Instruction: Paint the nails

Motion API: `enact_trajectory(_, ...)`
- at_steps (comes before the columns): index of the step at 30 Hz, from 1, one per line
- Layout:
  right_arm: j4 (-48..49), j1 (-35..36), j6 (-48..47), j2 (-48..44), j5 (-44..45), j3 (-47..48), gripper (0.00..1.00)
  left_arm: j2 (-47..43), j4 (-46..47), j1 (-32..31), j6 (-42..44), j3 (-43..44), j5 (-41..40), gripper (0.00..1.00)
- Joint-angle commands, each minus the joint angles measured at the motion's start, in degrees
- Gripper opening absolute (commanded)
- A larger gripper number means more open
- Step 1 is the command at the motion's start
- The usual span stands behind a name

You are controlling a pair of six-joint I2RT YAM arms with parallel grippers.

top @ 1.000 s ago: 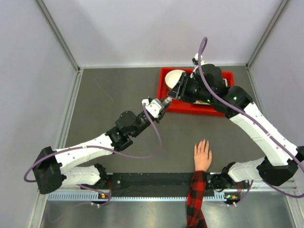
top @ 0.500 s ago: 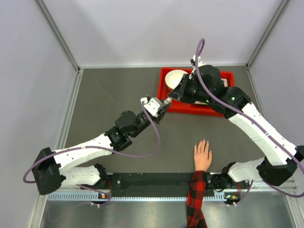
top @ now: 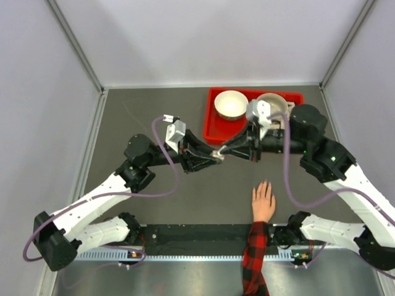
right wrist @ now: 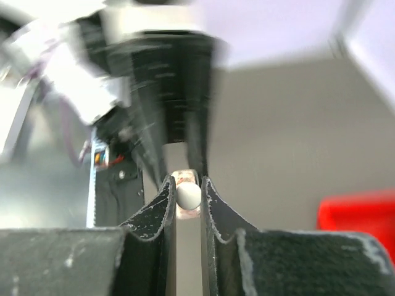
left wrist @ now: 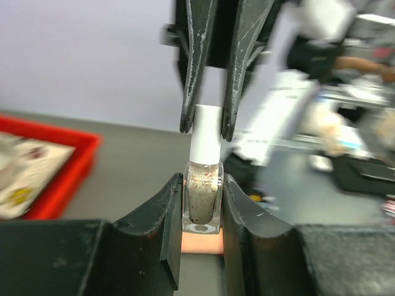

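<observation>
The dark bench (top: 136,123) carries a red tray (top: 210,126) at its far edge, towards the right corner. Two bowls sit side by side in the tray: a white bowl (top: 231,105) with a bare cream inside, and a greyer bowl (top: 276,100) partly hidden by the right arm (top: 345,179). From the left wrist view, the tray's contents are too blurred to read.

A hand (top: 263,203) in a plaid sleeve (top: 255,259) lies flat near the bench's near edge, right of middle, with its fingers pointing to the far edge. The nails (top: 266,183) tip those fingers and are too small to judge.

Over the middle of the bench, the left arm (top: 105,191) and the right arm meet at a small bottle (left wrist: 203,200). The left jaws are clamped on its glass body, which holds pale, speckled polish. The right jaws are clamped on its white cap (right wrist: 188,196).
</observation>
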Motion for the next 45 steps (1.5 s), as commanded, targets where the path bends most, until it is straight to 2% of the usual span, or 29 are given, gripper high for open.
enact_trajectory(1, -0.1, 0.7, -25.9, -3.3, -25.7, -0.9, 0.00, 0.8, 16.7, 3.3, -20.4, 3.6, 14.5, 0.00)
enact_trajectory(4, -9.0, 0.8, -33.8, 2.1, -33.0, 5.8, 0.00, 3.1, 24.6, 3.3, -29.1, 4.3, 18.1, 0.00)
enact_trajectory(6, -14.1, 0.8, -35.6, 4.6, -35.0, 10.5, 0.00, 3.4, 25.1, 3.3, -31.1, 4.8, 18.8, 0.00)
enact_trajectory(8, -14.3, 0.9, -34.5, 6.1, -35.3, 12.1, 0.00, 2.9, 22.5, 3.3, -29.4, 5.5, 18.5, 0.00)
enact_trajectory(9, -9.7, 0.8, -28.9, 6.0, -34.4, 11.4, 0.07, 2.5, 20.4, 3.3, -27.9, 5.9, 18.1, 0.00)
enact_trajectory(10, -7.0, 0.9, -25.5, 5.6, -32.7, 10.6, 0.36, 2.0, 18.3, 3.3, -26.3, 6.1, 17.4, 0.00)
enact_trajectory(13, 3.8, 0.8, -11.7, 2.2, -19.9, 5.3, 0.64, -0.7, 7.4, 3.3, -15.5, 6.6, 11.2, 0.00)
enact_trajectory(14, 5.3, 0.9, -8.4, 1.0, -11.1, 4.5, 0.67, -1.6, 4.3, 3.2, -9.3, 7.0, 5.8, 0.00)
enact_trajectory(15, 5.5, 0.9, -4.8, 0.9, -6.8, 4.4, 0.70, -1.7, -1.0, 3.2, -6.3, 7.3, 3.0, 0.00)
enact_trajectory(17, 2.7, 0.9, 2.5, 1.3, 2.6, 5.6, 0.75, -1.9, -4.4, 3.2, 1.1, 7.5, -2.3, 0.00)
enact_trajectory(18, 1.3, 0.9, 6.8, 2.2, 6.5, 7.1, 0.84, -1.9, -5.0, 3.2, 3.4, 7.1, -7.0, 0.00)
enact_trajectory(19, -0.4, 0.9, 9.1, 2.5, 10.3, 8.0, 0.86, -1.8, -4.7, 3.0, 5.0, 6.5, -9.4, 0.00)
enact_trajectory(20, -2.3, 0.9, 11.8, 2.8, 18.2, 8.7, 0.87, -1.1, -4.4, 3.1, 8.0, 5.7, -10.8, 0.00)
enact_trajectory(22, -2.5, 0.9, 22.0, 2.6, 24.7, 8.9, 0.99, -0.2, -2.8, 2.6, 10.6, 5.0, -15.8, 0.00)
enact_trajectory(23, -3.2, 0.9, 25.2, 2.9, 29.0, 8.9, 0.99, 0.7, -2.1, 2.3, 13.1, 4.2, -17.2, 0.00)
enact_trajectory(25, -5.6, 0.9, 33.7, 5.2, 30.8, 10.2, 0.99, 1.8, -0.1, 0.8, 15.5, 3.6, -22.4, 0.00)
enact_trajectory(27, -10.8, 0.9, 36.8, 7.7, 31.5, 14.2, 0.99, 3.1, 1.3, -0.3, 18.1, 3.0, -24.8, 0.00)
enact_trajectory(31, -13.9, 2.0, 39.0, 12.3, 35.6, 17.8, 0.99, 5.4, 3.6, -3.5, 22.5, 2.6, -27.6, 0.00)
enact_trajectory(32, -14.4, 2.0, 39.8, 12.8, 37.3, 18.6, 0.97, 6.2, 4.3, -3.9, 23.6, 2.3, -28.5, 0.00)
enact_trajectory(33, -14.4, 1.9, 40.2, 13.5, 37.4, 18.6, 0.88, 6.4, 4.9, -4.5, 23.9, 2.0, -29.2, 0.00)
enact_trajectory(34, -14.6, 2.1, 40.4, 14.0, 37.8, 18.6, 0.69, 6.6, 5.6, -5.2, 24.2, 1.7, -29.9, 0.00)
enact_trajectory(39, -17.6, 3.4, 41.3, 15.4, 43.5, 19.4, 0.68, 6.9, 7.7, -5.6, 23.5, 0.3, -32.1, 0.00)
enact_trajectory(45, -16.3, 3.3, 43.2, 14.8, 42.9, 18.1, 0.58, 7.7, 8.3, -5.7, 22.2, 0.5, -31.4, 0.00)
